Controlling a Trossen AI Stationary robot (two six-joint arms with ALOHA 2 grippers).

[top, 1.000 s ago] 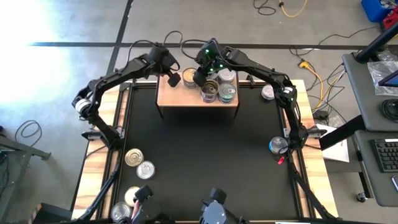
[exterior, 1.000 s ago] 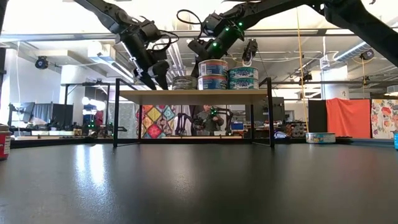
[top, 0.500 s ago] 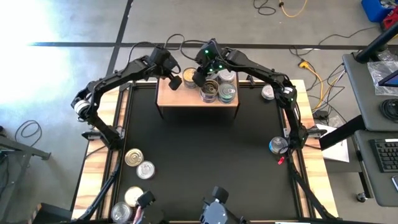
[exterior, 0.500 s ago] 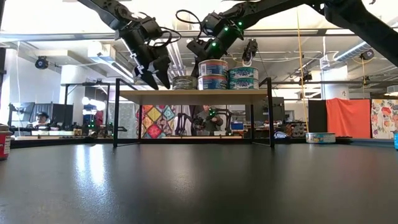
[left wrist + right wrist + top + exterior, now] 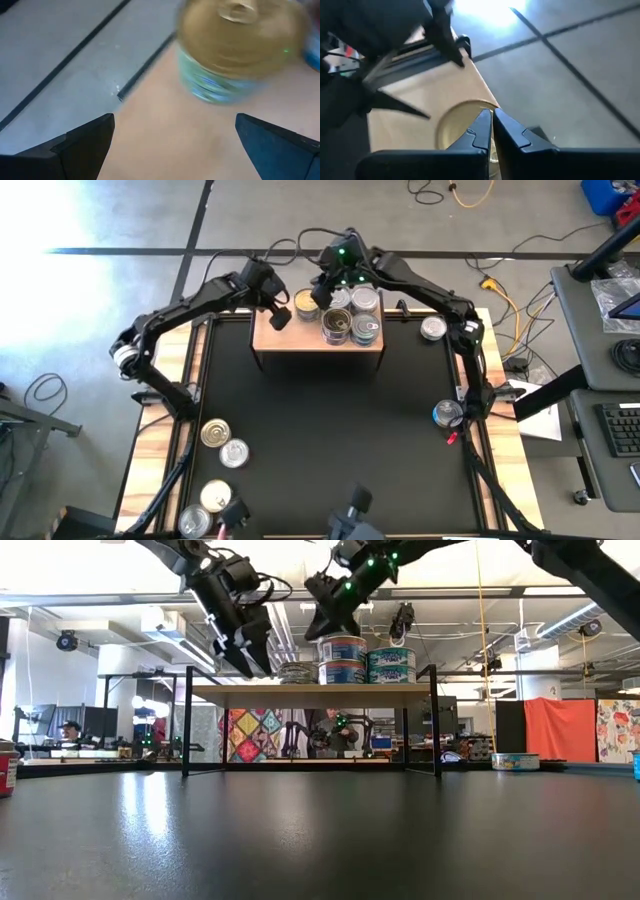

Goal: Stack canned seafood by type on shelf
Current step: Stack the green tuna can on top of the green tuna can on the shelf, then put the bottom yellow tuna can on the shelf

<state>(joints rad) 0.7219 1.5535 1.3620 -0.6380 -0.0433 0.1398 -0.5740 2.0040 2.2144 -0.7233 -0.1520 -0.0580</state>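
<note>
Hanging above the shelf (image 5: 300, 335), the left hand (image 5: 279, 311) is wide open and holds nothing. A gold-lidded can (image 5: 303, 303) sits on the shelf just beside it. The right hand (image 5: 318, 292) is shut tight and empty, over that can. More cans (image 5: 352, 320) are stacked on the shelf, and others (image 5: 215, 432) lie on the desk (image 5: 330, 420).

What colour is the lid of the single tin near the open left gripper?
Gold, on the short round tin; clearest in the left wrist view.

left gripper (image 5: 252, 658) risen higher above the shelf (image 5: 315, 692), right gripper (image 5: 322, 622) lifted up off the cans (image 5: 345, 660)
</note>
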